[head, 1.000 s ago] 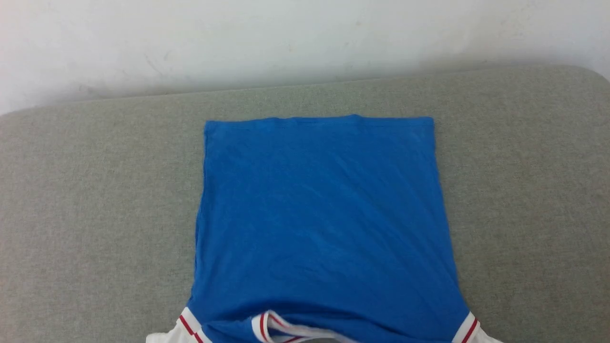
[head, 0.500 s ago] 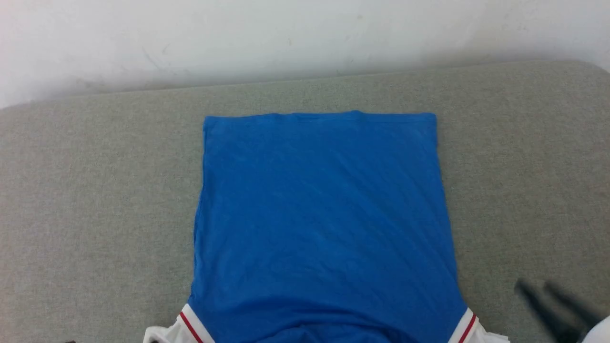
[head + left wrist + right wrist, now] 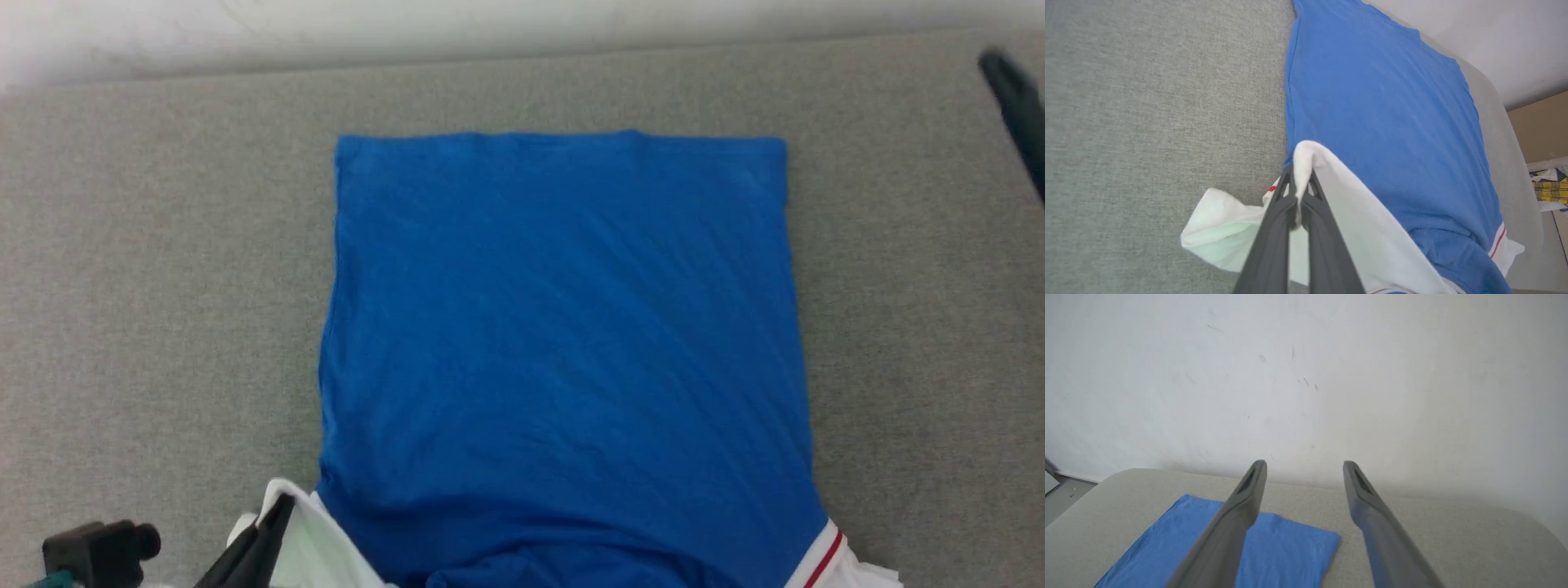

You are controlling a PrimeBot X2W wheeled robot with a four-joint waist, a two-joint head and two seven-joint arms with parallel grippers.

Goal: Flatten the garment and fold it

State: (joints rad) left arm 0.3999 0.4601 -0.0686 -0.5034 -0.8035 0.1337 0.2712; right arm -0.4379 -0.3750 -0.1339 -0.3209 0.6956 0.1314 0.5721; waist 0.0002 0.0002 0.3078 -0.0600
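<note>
My left gripper (image 3: 1300, 176) pinches the white sleeve (image 3: 1355, 212) of the royal-blue jersey T-shirt (image 3: 563, 327), which lies spread flat on the grey woven-fabric pad (image 3: 147, 245). My right gripper (image 3: 1304, 465) hangs open over the pad's far right side.

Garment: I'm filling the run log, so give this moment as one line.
garment: plain blue side up on grey cushion | left hand: shut on garment, white sleeve pinched | right hand: open, empty, clear of garment
</note>
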